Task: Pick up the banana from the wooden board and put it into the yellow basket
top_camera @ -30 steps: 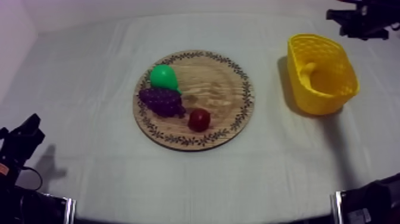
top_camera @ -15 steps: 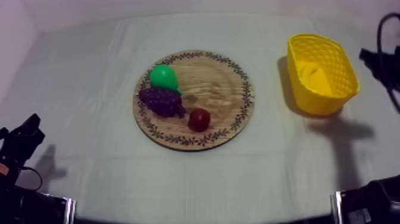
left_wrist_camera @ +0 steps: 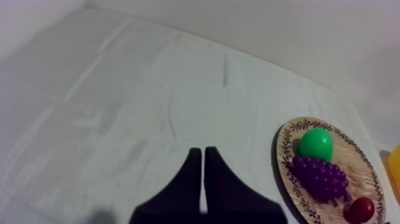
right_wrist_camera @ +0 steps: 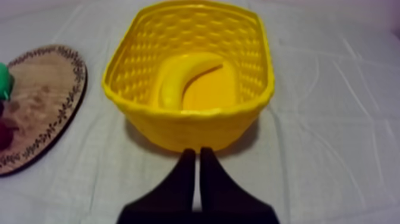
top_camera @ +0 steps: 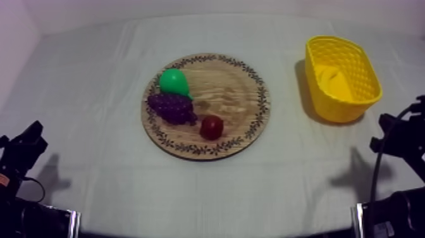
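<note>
A grey-white cloth (top_camera: 95, 95) covers the table, matte and creased along faint fold lines; a plain pale wall (top_camera: 158, 6) rises behind it. The left gripper (left_wrist_camera: 199, 150) sits low at the table's left side over bare cloth, its two black fingers pressed together into a narrow wedge with nothing between them, well apart from the wooden board (top_camera: 231, 88). Board mid-table: round, flat, grain visible, a dark leaf-like pattern running round the rim. On its left half a smooth, glossy green pear (top_camera: 172, 81) touches a knobbly purple bunch of grapes (top_camera: 172, 107); just right of the grapes lies a small red fruit (top_camera: 212, 127), round and shiny. Right half of the board bare. The yellow basket (top_camera: 346, 106) stands to the right, well apart from the board: oval, plastic, lattice-woven walls, thick rim. The banana (right_wrist_camera: 178, 74) lies inside the basket, curved against the floor and one wall, smooth, close in colour to the basket. The right gripper (right_wrist_camera: 196, 152) is just outside the basket's near wall, fingers closed flat against each other, holding nothing.
</note>
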You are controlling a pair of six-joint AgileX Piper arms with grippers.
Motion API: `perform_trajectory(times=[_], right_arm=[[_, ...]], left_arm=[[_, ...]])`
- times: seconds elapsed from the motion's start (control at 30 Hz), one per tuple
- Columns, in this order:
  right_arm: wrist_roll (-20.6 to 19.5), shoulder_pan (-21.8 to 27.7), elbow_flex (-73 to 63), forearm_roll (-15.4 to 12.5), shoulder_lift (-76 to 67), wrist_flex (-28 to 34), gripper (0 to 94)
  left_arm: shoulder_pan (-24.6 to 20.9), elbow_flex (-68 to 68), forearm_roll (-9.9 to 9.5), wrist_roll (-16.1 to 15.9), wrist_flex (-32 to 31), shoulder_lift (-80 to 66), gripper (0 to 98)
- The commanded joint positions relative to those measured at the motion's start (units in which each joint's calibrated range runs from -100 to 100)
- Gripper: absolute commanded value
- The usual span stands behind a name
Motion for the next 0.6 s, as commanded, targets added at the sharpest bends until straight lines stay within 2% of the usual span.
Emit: perform_trajectory(times=[0.0,0.3,0.47,0.57], right_arm=[[-0.3,-0.2,1.0,0.4,-4.0,1.4,0.7],[-2.6,0.1,0.6,1.0,-9.8,6.8,0.7],[-4.4,0.5,0.6,1.6,-10.2,7.2,0.7],[-5.2,0.9,1.5,3.1,-10.2,4.5,0.7]], left_arm=[[0.0,0.0,-0.01,0.0,0.0,0.0,0.1],[0.0,0.0,-0.01,0.0,0.0,0.0,0.1],[0.0,0.0,-0.01,0.0,0.0,0.0,0.1],[0.0,0.0,-0.01,0.0,0.0,0.0,0.1]])
